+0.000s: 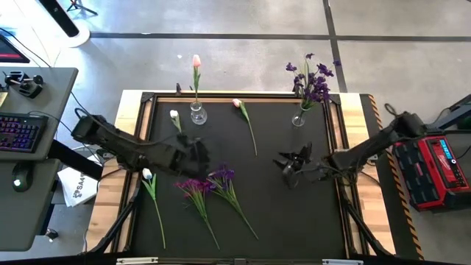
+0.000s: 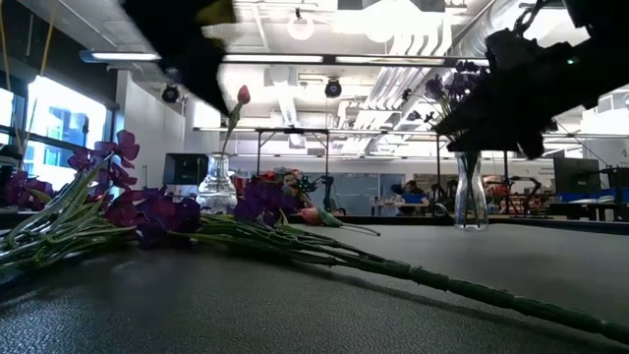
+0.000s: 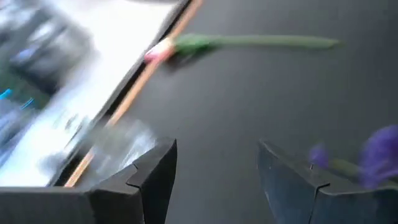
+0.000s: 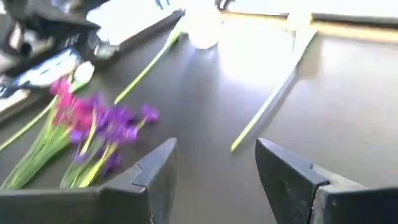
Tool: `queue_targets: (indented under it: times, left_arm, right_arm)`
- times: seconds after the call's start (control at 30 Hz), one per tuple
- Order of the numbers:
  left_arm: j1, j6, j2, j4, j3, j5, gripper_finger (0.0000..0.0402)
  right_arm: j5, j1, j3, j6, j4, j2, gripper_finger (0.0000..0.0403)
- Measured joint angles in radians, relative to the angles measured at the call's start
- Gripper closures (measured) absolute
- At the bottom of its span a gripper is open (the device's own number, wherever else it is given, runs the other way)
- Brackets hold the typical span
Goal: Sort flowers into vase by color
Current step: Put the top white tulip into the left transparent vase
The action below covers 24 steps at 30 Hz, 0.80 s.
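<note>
Since the left gripper [image 1: 197, 153] hangs with its fingers spread and empty right above the purple flowers [image 1: 208, 181], that arm is the closer one. Their stems run slanting toward the table's [image 1: 309, 221] near edge. The right gripper [image 1: 288, 163], also spread and empty, waits mid-table with bare room around it.

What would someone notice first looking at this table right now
Probably the vase of purple flowers at the black mat's far right corner, and the vase with one pink tulip at the far edge, left of centre. Loose purple blooms lie near the front, with the left hand open and empty just above them and the right hand open mid-mat.
</note>
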Motion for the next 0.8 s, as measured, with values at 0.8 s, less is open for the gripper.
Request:
queue_targets:
  times: [0.8]
  left_arm:
    - [0.349,-0.877,-0.129,0.075,-0.456,0.108,0.0171]
  right_arm:
    - [-0.132,0.0,0.0,-0.262,0.099,0.087,0.0204]
